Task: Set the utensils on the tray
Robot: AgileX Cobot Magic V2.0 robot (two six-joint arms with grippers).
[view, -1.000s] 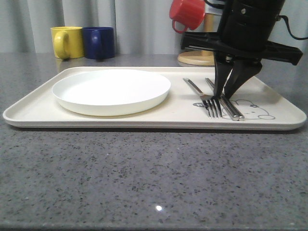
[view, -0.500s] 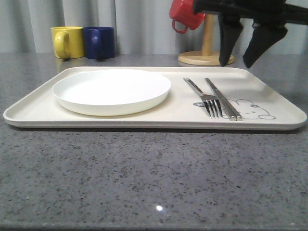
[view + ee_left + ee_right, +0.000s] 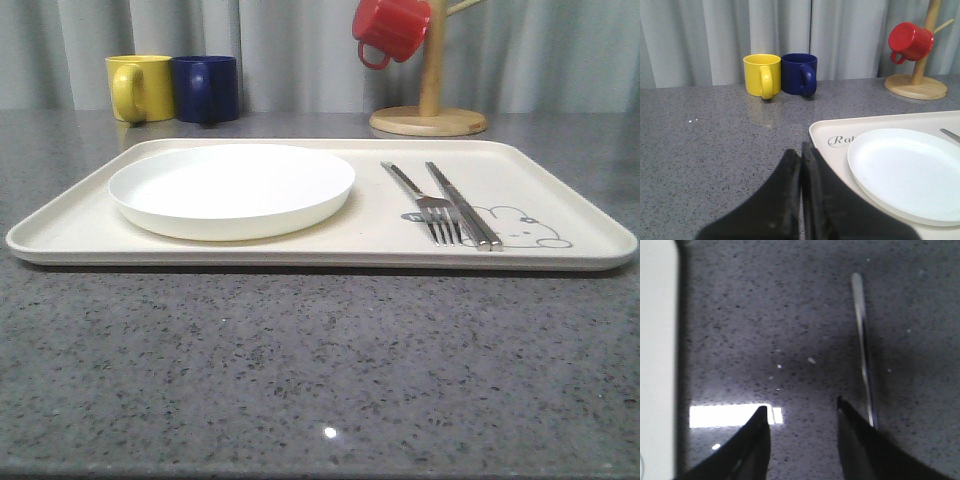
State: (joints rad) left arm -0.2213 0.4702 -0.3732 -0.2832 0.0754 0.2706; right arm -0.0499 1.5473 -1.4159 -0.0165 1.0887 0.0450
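In the front view the right arm has gone from over the tray (image 3: 560, 205): a second ago its black fingers stood with their tips at the knife (image 3: 432, 208), half a second ago they hung spread above the far right corner of the tray, and now that space is open to the curtain and the wooden mug stand (image 3: 428, 120) with the red mug (image 3: 390, 28). The fork and the knife (image 3: 462, 204) lie where they lay before, side by side and close together on the right part of the tray, by the grey rabbit drawing, the fork's tines toward the camera. The round white plate (image 3: 232, 187) has not moved on the left part of the tray. The yellow mug (image 3: 138, 87) and the blue mug (image 3: 206, 88) stand together behind the tray.

The right gripper (image 3: 801, 427) now hangs over bare grey countertop (image 3: 770, 315), its two fingers spread apart with nothing between them. A slim silver handle, a third utensil (image 3: 863, 340), lies on the stone ahead of the fingers, its near end running in just beside the outer side of one finger (image 3: 855, 440); its working end is hidden, so whether it is the spoon cannot be told. The cream tray edge (image 3: 657, 340) shows well off to the other finger's side.

The left gripper (image 3: 801, 150) has its fingers pressed together, holding nothing, over the countertop just short of the tray's corner, with the plate (image 3: 910, 170) beyond it to one side.
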